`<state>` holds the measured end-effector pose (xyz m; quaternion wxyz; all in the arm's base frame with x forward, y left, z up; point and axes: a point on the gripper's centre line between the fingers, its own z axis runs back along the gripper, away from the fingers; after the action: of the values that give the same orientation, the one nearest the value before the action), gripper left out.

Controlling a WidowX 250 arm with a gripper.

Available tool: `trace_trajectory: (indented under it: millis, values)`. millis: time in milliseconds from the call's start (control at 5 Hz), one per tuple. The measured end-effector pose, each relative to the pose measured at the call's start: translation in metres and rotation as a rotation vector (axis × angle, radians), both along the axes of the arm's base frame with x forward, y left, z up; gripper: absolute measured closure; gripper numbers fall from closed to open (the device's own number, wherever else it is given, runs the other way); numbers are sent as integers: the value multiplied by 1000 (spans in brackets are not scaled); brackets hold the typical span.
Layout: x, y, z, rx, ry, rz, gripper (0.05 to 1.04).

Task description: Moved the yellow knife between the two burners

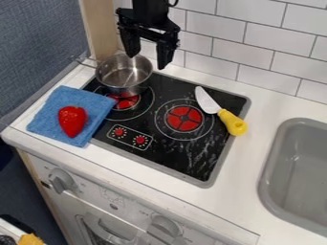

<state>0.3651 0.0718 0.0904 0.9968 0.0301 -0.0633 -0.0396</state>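
Yellow at the handle and pale at the blade, the knife [221, 113] lies at the far right of the hob [197, 162], beyond the right burner [184, 118] and clear of the gap between it and the left burner [125, 101]. Blade rests on the black glass; handle crosses the hob's rim toward the counter [233, 194].

Gripper [148, 58]: fingers parted wide, nothing held. It hangs in the upper part of the view, above and just beside the pot [128, 88], which stands partly over the left burner. Its exact height cannot be told.

Principal finding: from the gripper, the knife lies rightward and lower in the view, well apart, with the right burner's far side in between. The long axis of the knife runs aslant, blade tip toward the wall, handle end toward the front right. The fingers' spread appears closer to that axis than square across it, so some wrist turn is probably required before closing on the handle.

Assessment: task at its outset, knife unplaced. Next step, in my judgement, is an approach to the handle. Risks noted: the smooth, rounded grip may roll, and the pot's nearness may hamper setting down.
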Motion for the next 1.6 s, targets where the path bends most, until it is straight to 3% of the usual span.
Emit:
trace_trajectory:
  millis: [200,400,600,800,1000,1200,1400,1600]
  values:
    - [-1,0,-13,-7,34,6,81]
    - [11,-18,-7,11,7,-17,81]
    - [21,-48,-2,69,2,28,81]
    - [29,-85,0,70,1,137,81]
    - [24,-114,-17,29,51,298,81]
    - [3,-121,-46,-12,94,452,81]
    - [-9,-134,-65,-39,78,506,81]
    - [-8,-146,-65,-36,51,528,81]
